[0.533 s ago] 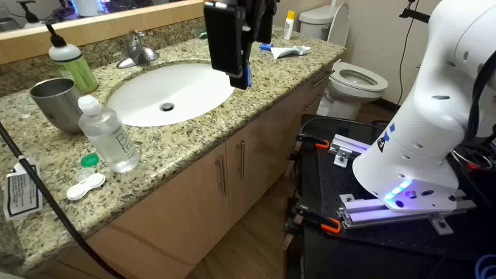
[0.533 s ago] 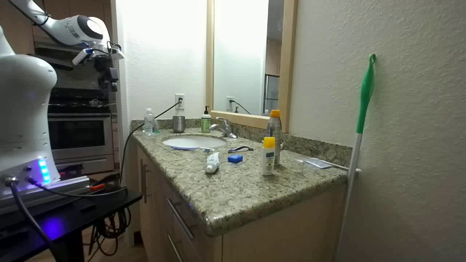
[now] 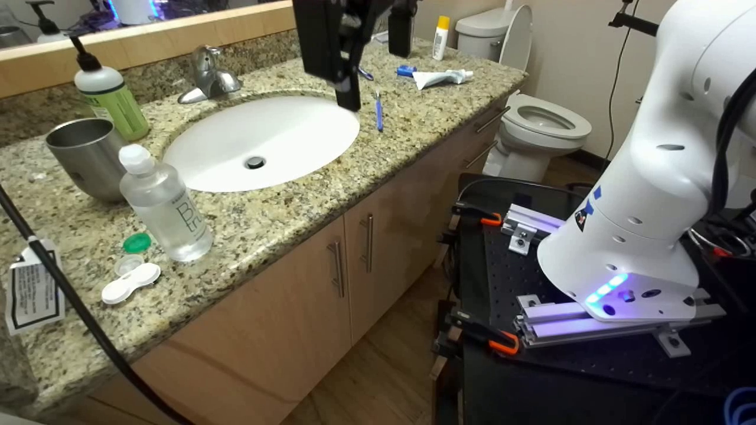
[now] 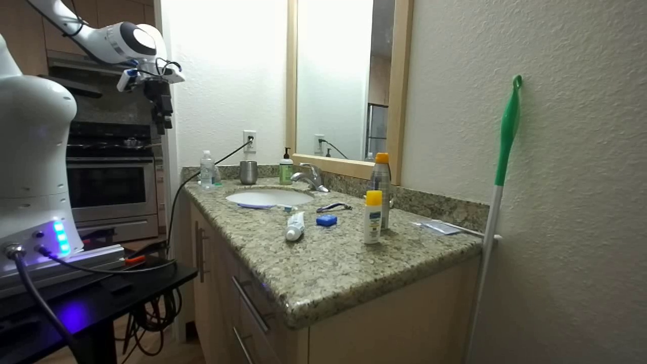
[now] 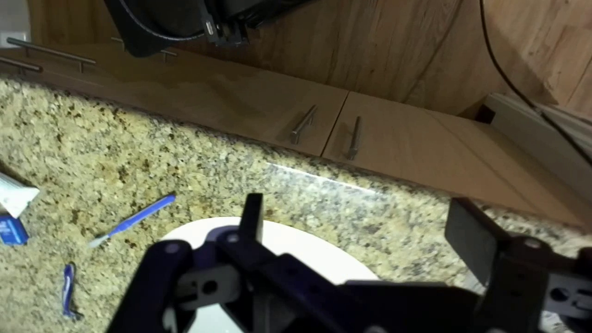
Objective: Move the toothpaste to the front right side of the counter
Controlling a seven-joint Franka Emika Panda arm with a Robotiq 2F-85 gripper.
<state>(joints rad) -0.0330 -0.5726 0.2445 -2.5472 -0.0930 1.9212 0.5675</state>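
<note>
One speckled granite counter [image 4: 323, 253] around a sink [image 3: 295, 139], near a toilet [image 3: 543, 141].

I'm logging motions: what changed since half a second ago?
The open black two-finger gripper has shifted away from the white robot base toward the wood-framed mirror, uncovering more of the thin blue toothbrush in an exterior view. Nothing was gripped or released. The white toothpaste tube, on the speckled granite counter, stayed put.
</note>
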